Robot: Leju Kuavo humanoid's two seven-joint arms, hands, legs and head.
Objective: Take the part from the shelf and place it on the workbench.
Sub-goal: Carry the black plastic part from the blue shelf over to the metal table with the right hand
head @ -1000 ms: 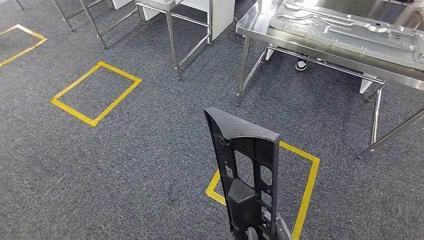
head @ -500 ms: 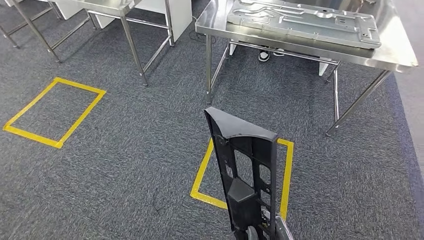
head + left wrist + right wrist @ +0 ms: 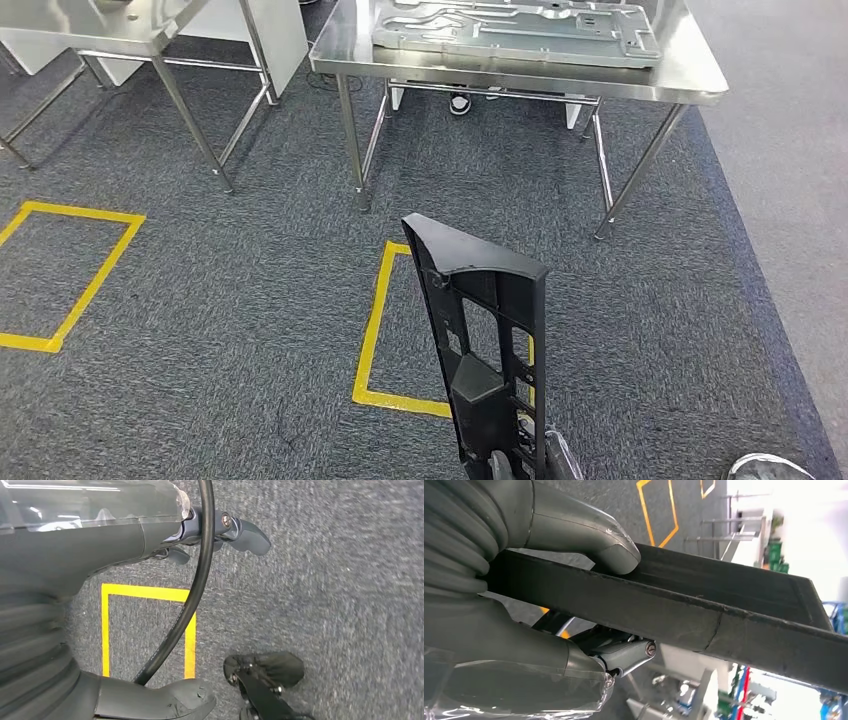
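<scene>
We are carrying the part (image 3: 485, 340), a long black plastic frame, standing upright in front of us, gripped at its near, lower end by our right hand (image 3: 549, 605). In the right wrist view the thumb (image 3: 589, 535) is pressing on one face of the bar while the darker fingers (image 3: 624, 655) are wrapping under the other, so the hand is clamping the part between them. Our left hand (image 3: 150, 535) is hanging over the carpet (image 3: 325, 580) with nothing in it; its fingers are extended and apart from the thumb.

We are judging the part to be stiff and fairly light, since it is moulded with open cut-outs and ribs. It is long, though, and with the grip at one end the far tip is likely swinging easily, so the hold needs to be firm. The smooth flat faces could slip; the ribbed edges and cut-outs look like surer places to take hold.

The workbench (image 3: 690, 85) is standing ahead, far and slightly right, already bearing a large metal panel (image 3: 510, 30). A yellow floor marking (image 3: 372, 320) is lying between us and it.
</scene>
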